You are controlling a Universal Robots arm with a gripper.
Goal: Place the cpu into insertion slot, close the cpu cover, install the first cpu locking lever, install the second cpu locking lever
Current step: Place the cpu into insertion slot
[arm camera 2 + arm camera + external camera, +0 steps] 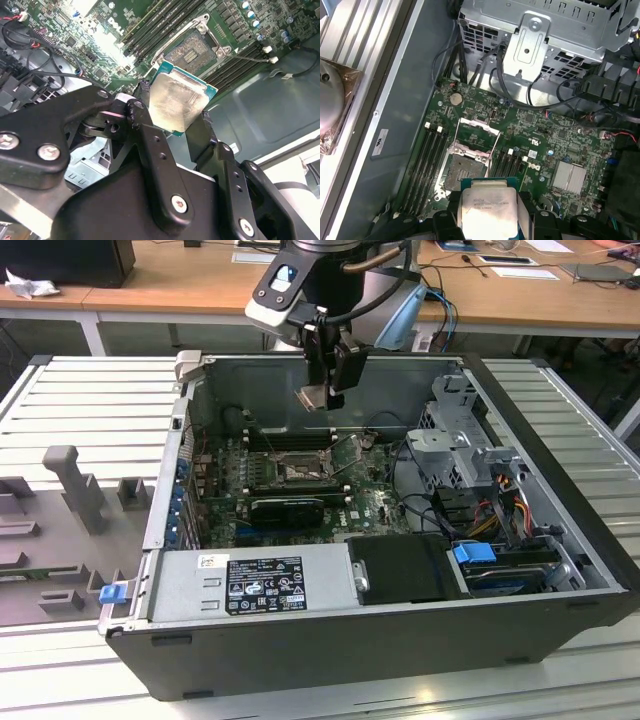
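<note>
My gripper [176, 114] has its 2 jaws clamped on the cpu [177, 100], one black finger [200, 137] against each of 2 opposite edges. The jaws stand only as far apart as the chip is wide. The chip's pale metal face is turned toward the second wrist camera, and its green rim shows along the far edges. Nothing else touches my fingers.

In the exterior view I hang inside the open computer case [560, 490], close to its back wall. I carry the chip in the air above the motherboard [370, 502], clear of every part below.

The insertion slot [462, 167] lies on the board below and a little ahead of the chip, a dark square rimmed in silvery metal, with nothing seated in it. The cpu cover [477, 134] is swung up and open at the slot's far side, so the socket is exposed. Long black memory slots [427, 157] run along both sides of the socket. A perforated metal drive cage [540, 35] stands beyond the board, with black cables looping past it.
</note>
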